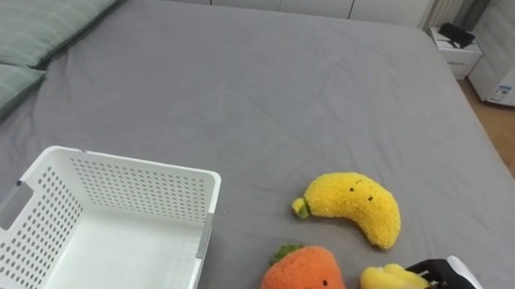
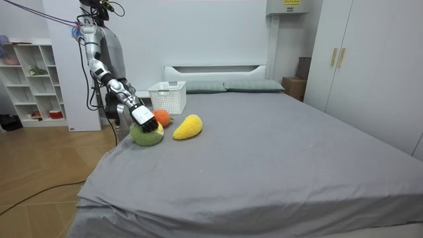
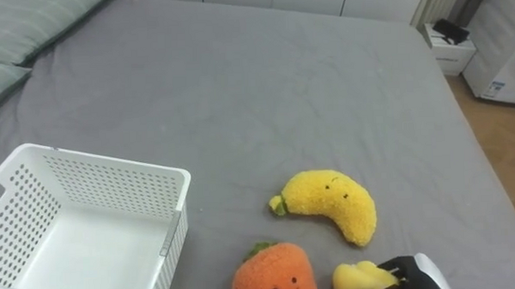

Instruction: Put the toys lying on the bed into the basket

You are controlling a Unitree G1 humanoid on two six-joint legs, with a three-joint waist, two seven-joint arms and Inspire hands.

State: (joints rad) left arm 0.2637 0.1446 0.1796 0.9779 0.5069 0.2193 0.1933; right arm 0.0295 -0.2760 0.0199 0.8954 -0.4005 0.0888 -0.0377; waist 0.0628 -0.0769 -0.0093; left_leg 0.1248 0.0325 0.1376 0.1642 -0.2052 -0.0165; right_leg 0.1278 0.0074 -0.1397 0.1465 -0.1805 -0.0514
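1. Your right hand (image 1: 440, 273) comes in at the lower right of the eye views and rests against the yellow-and-green round plush toy (image 1: 388, 282). This is the toy nearest the edge of the grey-sheeted bed (image 1: 264, 84) where the robot stands, so it is the easiest to reach first.
2. The dark fingers (image 1: 423, 269) touch that toy's side. I cannot tell whether they are curled round it or only laid on it, so check this before you lift.
3. In the room view the right arm slopes down from the shoulder to the toy's top. The toy sits on the sheet and looks unlifted.
4. The orange plush toy with a green leafy top (image 1: 303, 276) lies just beside the one under your hand, on its left. A careless sweep could nudge it.
5. The yellow banana-shaped plush toy (image 1: 358, 208) lies a little farther up the bed, apart from both others.
6. The white perforated plastic basket (image 1: 139, 193) sits open-topped on the bed to your left, with nothing in it. It is near enough to carry each toy across without stepping.
7. All three toys are outside the basket, so I judge the collecting barely begun.
8. The striped green pillows (image 1: 30, 28) at the far left play no part.
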